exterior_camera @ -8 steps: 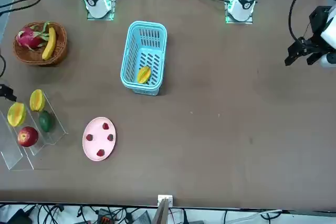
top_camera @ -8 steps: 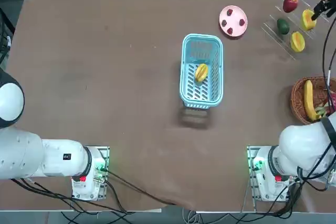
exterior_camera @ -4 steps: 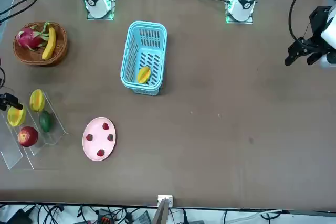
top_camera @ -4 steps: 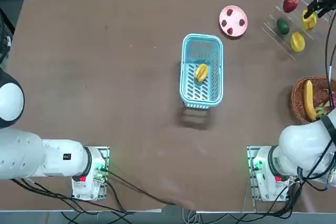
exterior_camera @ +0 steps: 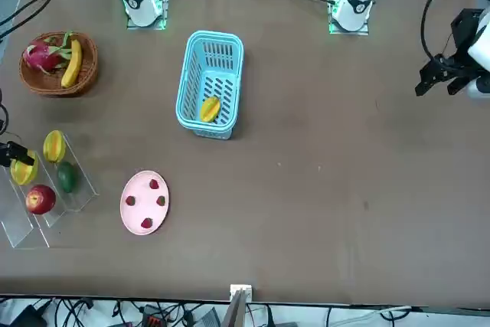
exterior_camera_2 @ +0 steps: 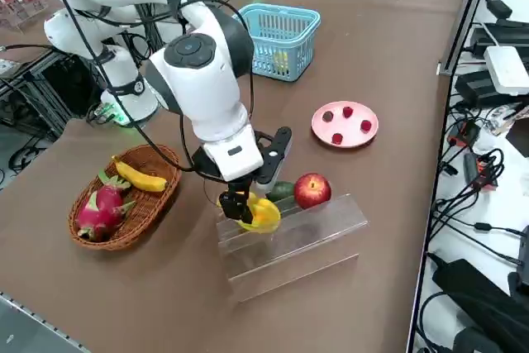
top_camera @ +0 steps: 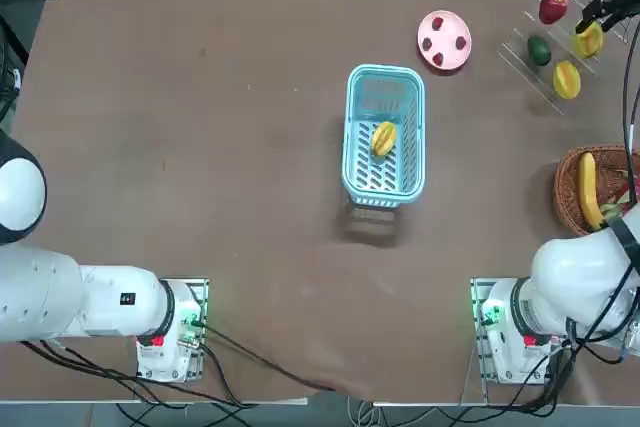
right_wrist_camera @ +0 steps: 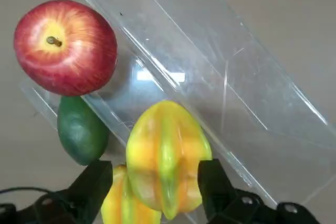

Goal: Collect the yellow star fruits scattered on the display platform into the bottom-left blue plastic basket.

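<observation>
While straddling star fruit (right_wrist_camera: 167,158), R fingers (right_wrist_camera: 94,187) apart

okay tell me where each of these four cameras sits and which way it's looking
Top: overhead, looking down; both arm bases along the bottom edge.
Front: across the table, facing the robot; the bases at the far edge.
Right side: raised at the robot's right, looking diagonally over the right arm.
Right wrist: on the right arm, looking past the open right gripper astride a star fruit.
All but the wrist show the blue basket.
</observation>
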Controlling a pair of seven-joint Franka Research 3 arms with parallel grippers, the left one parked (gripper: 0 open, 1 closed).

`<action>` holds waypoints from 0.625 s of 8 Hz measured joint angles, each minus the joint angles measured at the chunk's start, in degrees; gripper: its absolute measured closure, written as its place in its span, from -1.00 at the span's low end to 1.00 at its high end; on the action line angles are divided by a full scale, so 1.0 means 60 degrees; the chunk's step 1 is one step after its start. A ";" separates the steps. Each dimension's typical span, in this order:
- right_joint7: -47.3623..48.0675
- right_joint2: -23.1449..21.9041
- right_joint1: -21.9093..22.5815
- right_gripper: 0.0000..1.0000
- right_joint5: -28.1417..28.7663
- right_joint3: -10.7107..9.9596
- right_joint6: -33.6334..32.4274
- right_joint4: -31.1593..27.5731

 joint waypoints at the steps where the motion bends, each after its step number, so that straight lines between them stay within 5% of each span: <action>1: -0.0001 0.0006 0.0001 -0.97 0.0000 0.0000 0.0000 0.0018; 5: -0.0001 0.0097 0.0001 -0.74 0.0000 0.0000 0.0000 0.0162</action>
